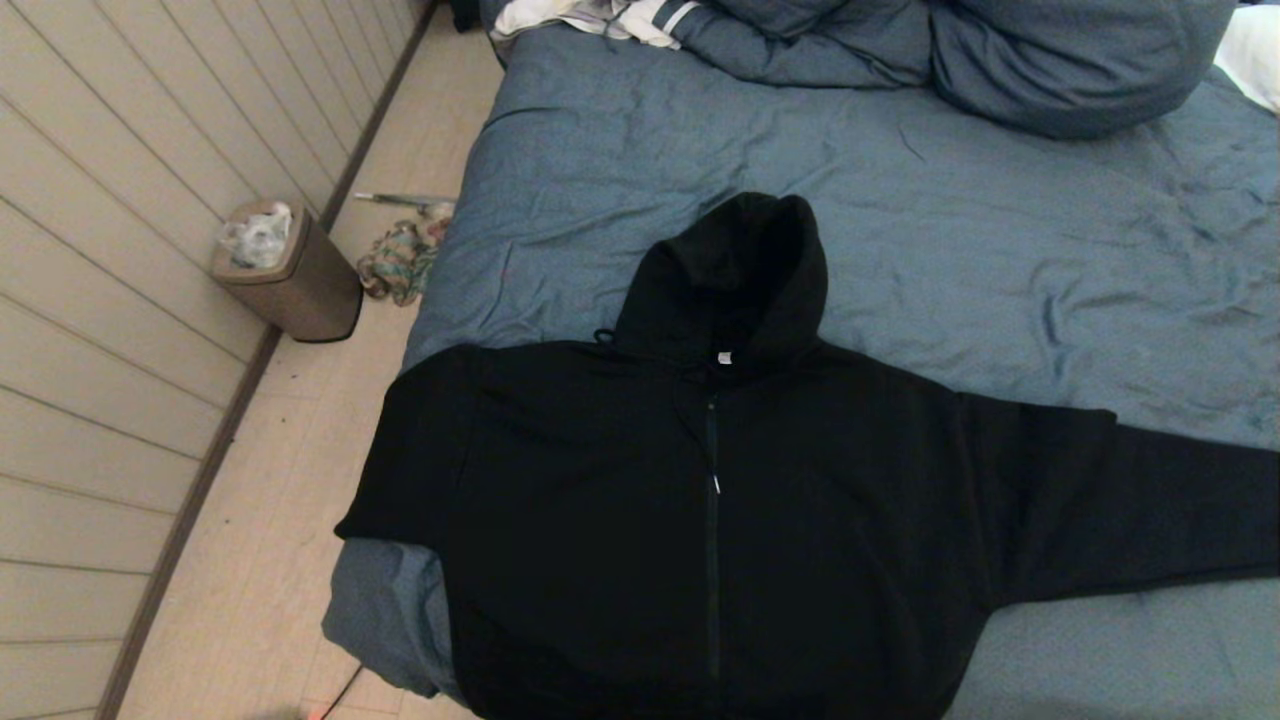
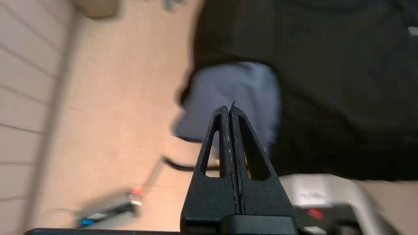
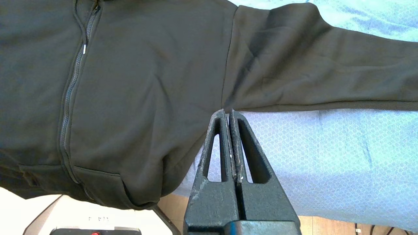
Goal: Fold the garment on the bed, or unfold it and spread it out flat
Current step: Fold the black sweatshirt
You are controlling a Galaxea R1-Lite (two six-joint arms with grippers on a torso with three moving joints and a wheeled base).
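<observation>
The garment [image 1: 720,500], a black zip-front hoodie, lies front up and spread on the bed [image 1: 1000,250], hood pointing away from me, its right-hand sleeve stretched out to the frame's edge. The other sleeve reaches the bed's left edge just beyond the near left corner. Neither arm shows in the head view. My left gripper [image 2: 229,109] is shut and empty, held above the floor short of that blue corner [image 2: 235,94] and the garment [image 2: 326,81]. My right gripper [image 3: 227,112] is shut and empty, its tips in line with the garment's [image 3: 147,81] underarm over the blue cover [image 3: 326,147].
A brown waste bin [image 1: 295,270] stands by the panelled wall, with a multicoloured rag [image 1: 398,262] on the floor beside the bed. Blue pillows [image 1: 1060,60] and a white striped cloth [image 1: 600,18] lie at the bed's far end. A dark cable [image 2: 176,166] crosses the floor.
</observation>
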